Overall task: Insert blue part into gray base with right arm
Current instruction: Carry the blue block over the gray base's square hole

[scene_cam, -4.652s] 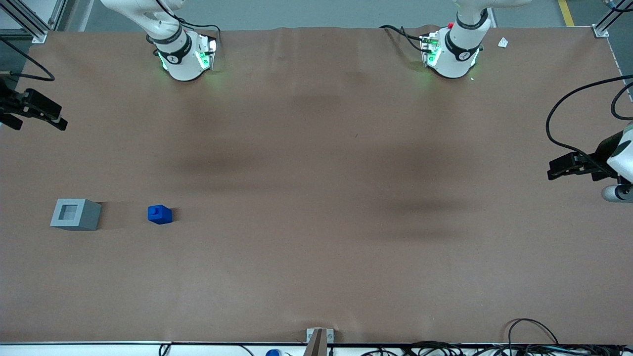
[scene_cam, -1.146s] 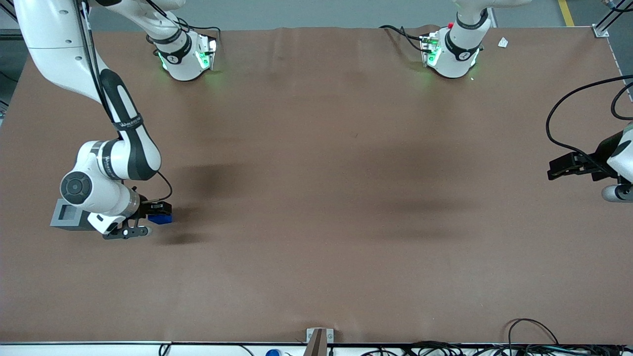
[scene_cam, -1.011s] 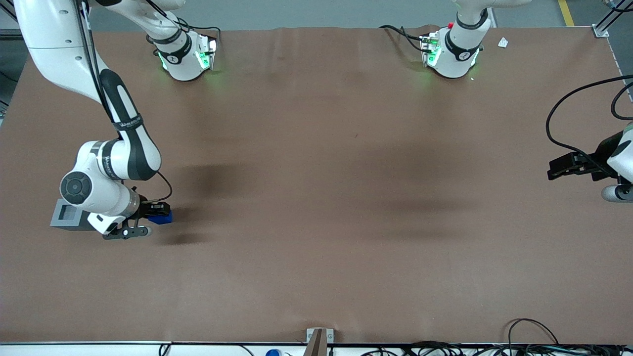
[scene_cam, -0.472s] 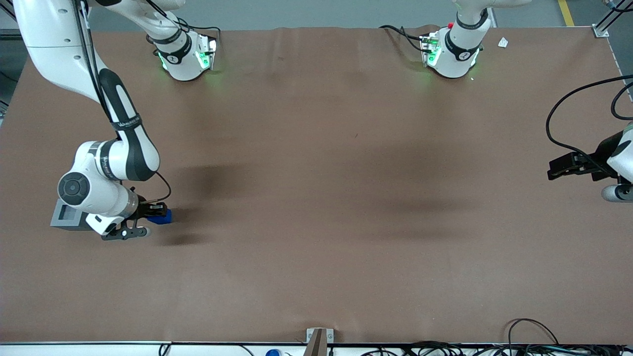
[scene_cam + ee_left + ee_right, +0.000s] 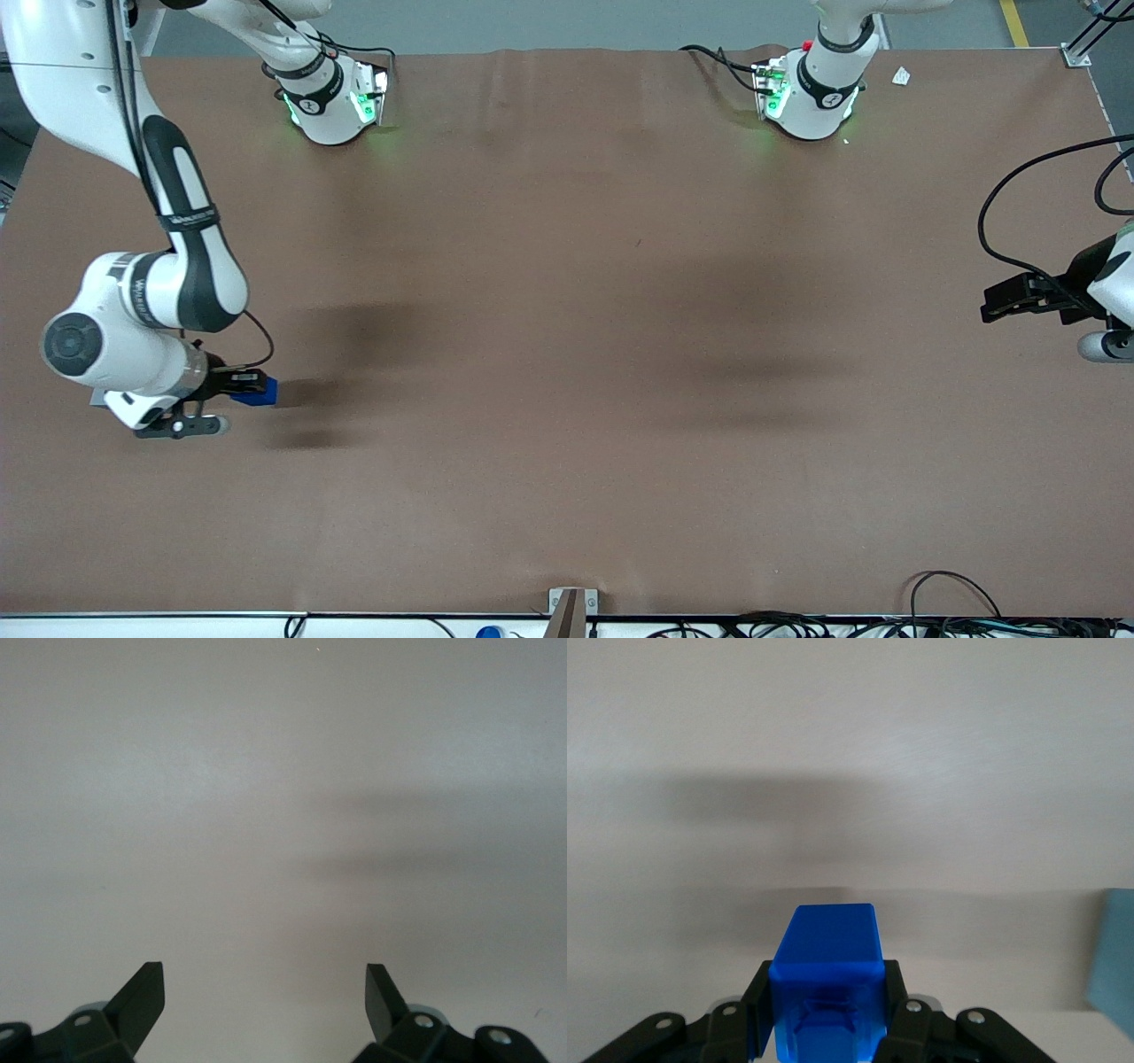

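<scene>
The blue part [image 5: 262,391] hangs a little above the brown table, casting a shadow to its right in the front view. My right arm's gripper [image 5: 252,387] is shut on it. In the right wrist view the blue part [image 5: 826,970] sits between the black fingers [image 5: 757,1001] of the gripper [image 5: 826,997], its stud end toward the camera. The arm's white wrist [image 5: 115,354] covers nearly all of the gray base in the front view. Only a pale edge of the gray base [image 5: 1114,950] shows in the right wrist view, beside the blue part.
Two arm bases [image 5: 330,97] [image 5: 811,93] stand at the table's edge farthest from the front camera. A metal bracket [image 5: 571,606] and cables [image 5: 957,611] lie along the nearest edge. A small white scrap [image 5: 901,76] lies toward the parked arm's end.
The right arm has carried the held blue part toward the working arm's end of the table. The arm's wrist now covers the gray base, which still showed half a second ago.
</scene>
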You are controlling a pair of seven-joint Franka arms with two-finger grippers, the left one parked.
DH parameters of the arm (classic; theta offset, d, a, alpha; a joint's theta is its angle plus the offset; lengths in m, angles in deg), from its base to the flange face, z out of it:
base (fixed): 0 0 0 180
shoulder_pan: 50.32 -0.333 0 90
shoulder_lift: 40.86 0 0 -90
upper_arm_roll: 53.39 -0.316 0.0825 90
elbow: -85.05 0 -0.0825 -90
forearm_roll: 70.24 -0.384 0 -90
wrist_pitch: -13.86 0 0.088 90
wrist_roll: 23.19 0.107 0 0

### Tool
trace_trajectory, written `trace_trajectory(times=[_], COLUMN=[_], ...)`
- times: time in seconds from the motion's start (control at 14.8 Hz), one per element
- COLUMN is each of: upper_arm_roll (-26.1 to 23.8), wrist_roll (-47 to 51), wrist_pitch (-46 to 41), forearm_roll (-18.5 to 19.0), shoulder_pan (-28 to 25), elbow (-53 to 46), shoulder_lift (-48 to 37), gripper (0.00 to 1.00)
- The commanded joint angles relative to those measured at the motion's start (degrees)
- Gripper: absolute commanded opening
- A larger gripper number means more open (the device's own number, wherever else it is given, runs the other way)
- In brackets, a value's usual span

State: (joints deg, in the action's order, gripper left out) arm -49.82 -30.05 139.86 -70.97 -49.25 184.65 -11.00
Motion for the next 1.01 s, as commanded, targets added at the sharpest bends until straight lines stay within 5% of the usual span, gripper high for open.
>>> trace_trajectory(times=[0.0,0.47,0.94], upper_arm_roll=[-0.76,-0.76,-0.85], wrist_roll=[-2.18,-4.48,-8.43], wrist_pitch=[-0.93,-1.37,-13.06], forearm_roll=[0.72,0.72,0.72], shoulder_pan=[3.84,10.08,15.01], elbow=[-0.72,-3.80,-13.39], shoulder_lift=[-1.38,-1.30,0.02], gripper=[0.23,0.22,0.21])
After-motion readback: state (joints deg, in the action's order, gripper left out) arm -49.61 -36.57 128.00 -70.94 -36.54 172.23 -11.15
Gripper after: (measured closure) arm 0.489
